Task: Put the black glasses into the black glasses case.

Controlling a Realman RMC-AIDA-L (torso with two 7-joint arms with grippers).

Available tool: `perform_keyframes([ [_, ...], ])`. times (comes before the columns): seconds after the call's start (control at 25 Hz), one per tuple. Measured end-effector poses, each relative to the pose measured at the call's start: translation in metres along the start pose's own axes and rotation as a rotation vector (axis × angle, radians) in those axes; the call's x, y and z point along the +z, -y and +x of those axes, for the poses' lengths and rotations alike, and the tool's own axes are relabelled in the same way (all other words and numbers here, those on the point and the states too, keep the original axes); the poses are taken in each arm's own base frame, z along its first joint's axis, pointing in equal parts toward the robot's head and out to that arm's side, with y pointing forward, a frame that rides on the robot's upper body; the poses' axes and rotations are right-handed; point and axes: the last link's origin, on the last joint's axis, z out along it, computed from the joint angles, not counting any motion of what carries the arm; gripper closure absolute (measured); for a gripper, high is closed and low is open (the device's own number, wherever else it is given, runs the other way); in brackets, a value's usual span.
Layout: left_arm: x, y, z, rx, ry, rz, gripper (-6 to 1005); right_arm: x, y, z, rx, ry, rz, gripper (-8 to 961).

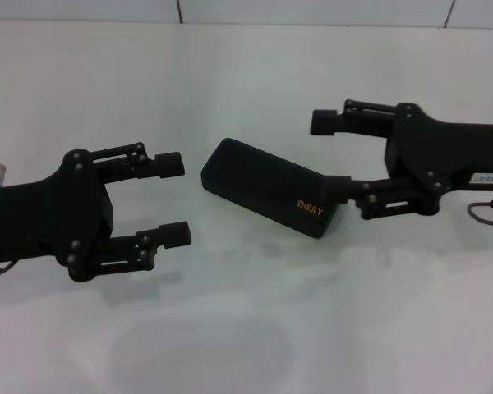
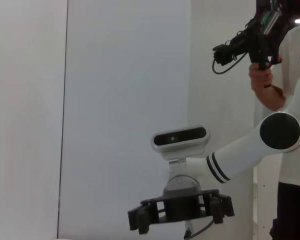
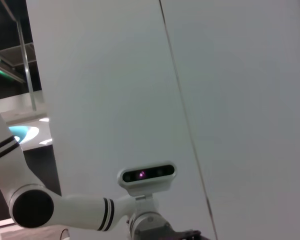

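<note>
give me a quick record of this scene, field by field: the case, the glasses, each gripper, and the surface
case: flat rectangular black glasses case, closed, lying at an angle, orange lettering on lid
glasses: not in view
left gripper: left gripper open, empty, beside the case's left end, apart from it
right gripper: right gripper open, lower finger at the case's lettered end, contact unclear
surface: white table
</note>
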Motion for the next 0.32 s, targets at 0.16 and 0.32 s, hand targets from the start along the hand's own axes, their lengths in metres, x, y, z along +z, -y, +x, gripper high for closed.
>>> perform_keyframes([
  [0.16,-0.0004,-0.0019,-0.0032,0.003,-0.007,0.007,291,0.007,0.0026,0.0043,0.012,-0.027,-0.003,97],
  [0.32,-0.003,0.0,-0.0036,-0.003,-0.019,0.028,291,0.0076,0.0044,0.0065,0.008,-0.034,0.012,97],
])
